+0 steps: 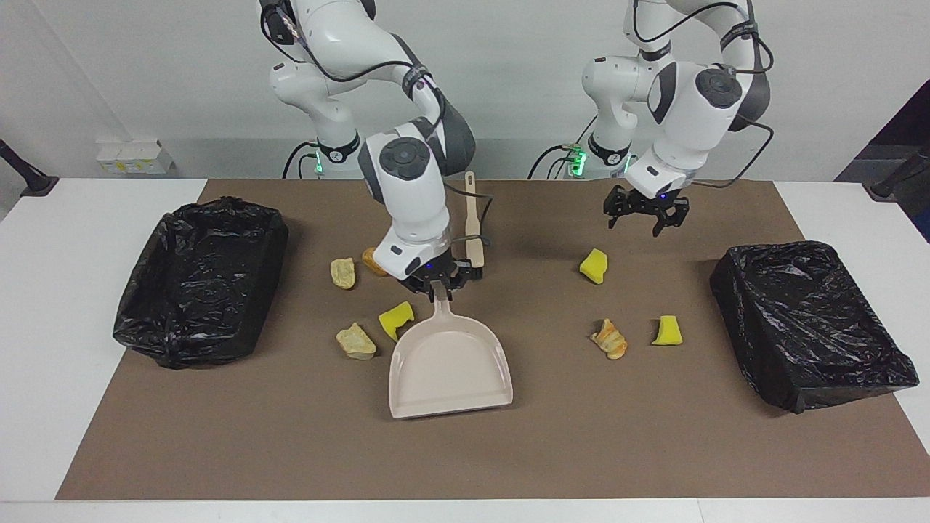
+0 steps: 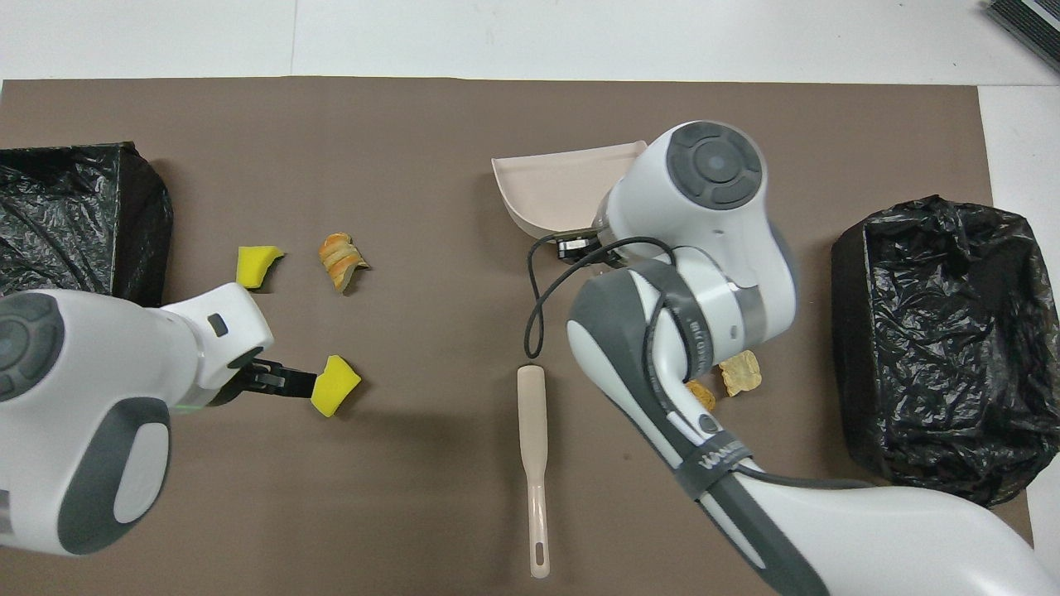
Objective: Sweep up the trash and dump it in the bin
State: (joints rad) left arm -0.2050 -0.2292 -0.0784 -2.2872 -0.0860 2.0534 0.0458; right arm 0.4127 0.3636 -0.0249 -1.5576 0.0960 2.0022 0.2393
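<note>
While right gripper (image 1: pixel 438 285) grips dustpan (image 1: pixel 450 367), mat edge free

The dustpan (image 1: pixel 450 370) and the brush (image 2: pixel 533 451) look like smooth beige plastic with a faint sheen, and the two bins (image 1: pixel 200 280) (image 1: pixel 810 323) wear crinkled, glossy black plastic liners. The mat (image 1: pixel 465 450) is a matt brown sheet, paper-like, on a smooth white table (image 1: pixel 43 327). The yellow sponge chunks (image 1: pixel 594 265) look porous and dull, the bread-like pieces (image 1: pixel 609 338) rough and crusty, and the arms' shells (image 1: pixel 407 181) are glossy white plastic
</note>
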